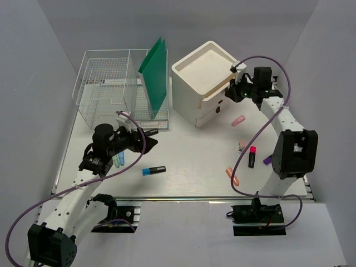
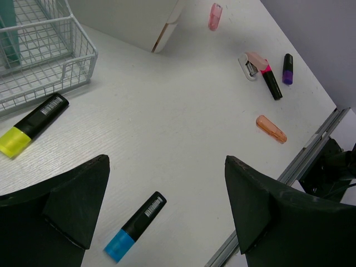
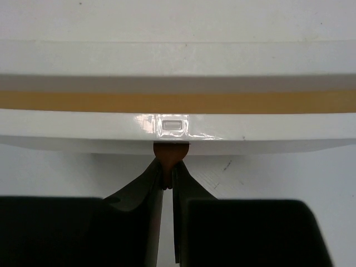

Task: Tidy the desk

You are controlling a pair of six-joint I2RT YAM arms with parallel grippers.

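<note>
toward the far right corner of the bench, the small brown tab under a drawer front of the white drawer box is being pinched by the right pincer, whose fingers are being pressed nearly together on the tab's lower end. the bench is lying flat beneath both arms, its metal rail running along the near edge, and pens and caps are lying scattered over its right half.

the step in hand is judged to be opening this drawer so that loose items can be put away. only the tip of the tab is being caught, so a deeper bite is being advised before any pull, or it may slip free. the pull is best being kept level and straight out from the box front, slowly, so that the drawer is not being jammed and the light box is not being dragged along.

the left pincer is being held wide open and empty above the near left part of the bench, over the blue highlighter, judged a sensible first pick.
</note>
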